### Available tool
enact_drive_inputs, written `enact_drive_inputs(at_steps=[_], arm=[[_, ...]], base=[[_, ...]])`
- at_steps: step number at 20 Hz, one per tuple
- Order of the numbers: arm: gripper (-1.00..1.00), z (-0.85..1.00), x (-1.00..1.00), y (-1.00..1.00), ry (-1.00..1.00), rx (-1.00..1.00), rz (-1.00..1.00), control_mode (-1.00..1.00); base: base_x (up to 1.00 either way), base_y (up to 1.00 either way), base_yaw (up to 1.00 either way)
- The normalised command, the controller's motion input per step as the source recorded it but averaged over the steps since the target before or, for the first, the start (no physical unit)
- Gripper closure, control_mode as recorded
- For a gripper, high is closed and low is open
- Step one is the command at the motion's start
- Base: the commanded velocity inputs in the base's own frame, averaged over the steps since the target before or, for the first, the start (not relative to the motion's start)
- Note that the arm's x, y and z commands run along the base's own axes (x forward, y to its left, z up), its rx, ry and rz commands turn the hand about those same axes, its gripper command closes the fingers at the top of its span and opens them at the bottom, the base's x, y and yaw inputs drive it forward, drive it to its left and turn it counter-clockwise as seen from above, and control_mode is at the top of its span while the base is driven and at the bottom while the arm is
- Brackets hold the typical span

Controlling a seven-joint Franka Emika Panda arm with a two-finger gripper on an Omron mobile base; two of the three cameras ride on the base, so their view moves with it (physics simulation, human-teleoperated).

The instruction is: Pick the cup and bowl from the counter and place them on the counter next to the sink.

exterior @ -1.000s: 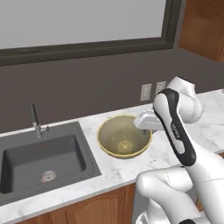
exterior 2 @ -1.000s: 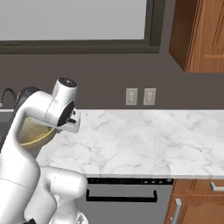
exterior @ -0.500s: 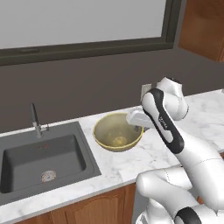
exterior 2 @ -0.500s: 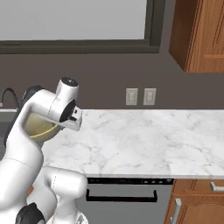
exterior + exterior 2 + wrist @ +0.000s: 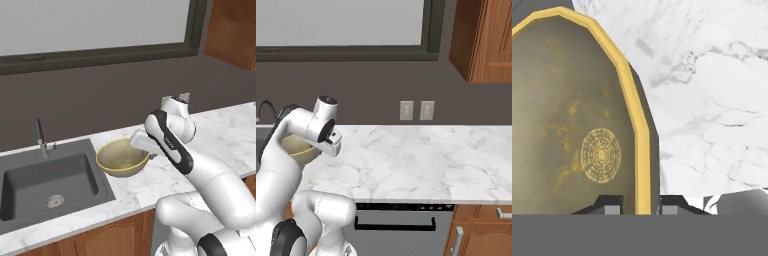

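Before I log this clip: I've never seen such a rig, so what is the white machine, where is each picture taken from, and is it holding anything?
It is a rendered kitchen. The white machine is a robot arm on a base that can drive, ending in a gripper with two small fingers. Two pictures come from cameras on the base, behind the arm to its left and right. The third looks along the gripper itself. Over the marble counter is an olive bowl with a yellow rim, right beside the dark sink with its faucet. In the hand view the two fingers stand on either side of the bowl's rim, so the gripper is shut on the bowl. Whether the bowl touches the counter I cannot tell.
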Motion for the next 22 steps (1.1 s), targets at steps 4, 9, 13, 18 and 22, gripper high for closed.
enact_drive_inputs(at_steps=[4,9,13,18,22], arm=[[1.0,-0.31,0.21,0.02,0.0,0.0,-0.14,-1.0],[1.0,-0.36,0.21,-0.03,-0.01,0.0,-0.09,-1.0],[1.0,-0.26,0.09,0.0,0.0,0.0,-0.03,-1.0],[1.0,-0.27,0.08,0.0,0.0,0.0,-0.06,-1.0],[1.0,-0.26,0.15,0.0,0.0,0.0,-0.09,-1.0]], base=[[0.0,0.0,0.0],[0.0,0.0,0.0],[0.0,0.0,0.0],[0.0,0.0,0.0],[0.0,0.0,0.0]])
